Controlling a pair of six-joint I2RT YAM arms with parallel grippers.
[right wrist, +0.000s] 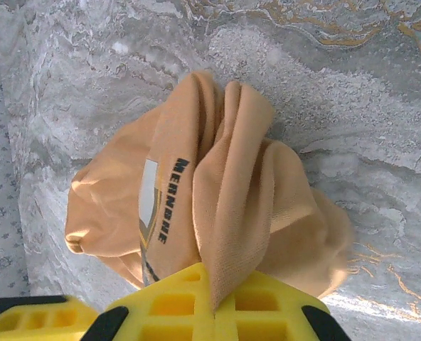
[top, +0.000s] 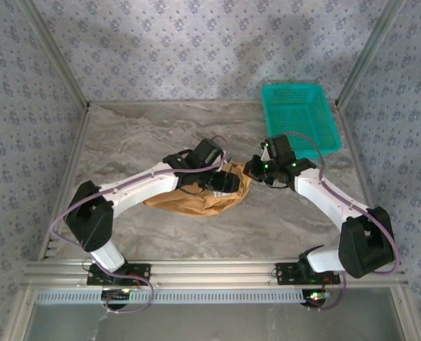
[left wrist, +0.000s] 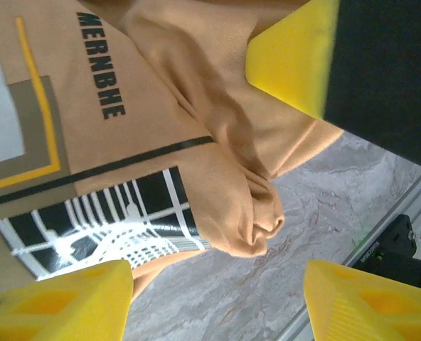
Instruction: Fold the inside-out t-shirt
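**Marble table, shirt in a heap, one end pinched**

Shirt sits mid-table between the arms, with its long axis running left to right. Its right end points up at the right gripper, which is clamped on a fold there. Left gripper hovers over that same end, jaws wide, holding nothing. I'd guess the pull goes rightward along that axis.

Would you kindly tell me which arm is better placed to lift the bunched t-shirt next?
Probably the right arm: the right gripper is shut on a raised fold of the t-shirt, ready to lift. The left gripper stands open over the cloth, holding nothing.
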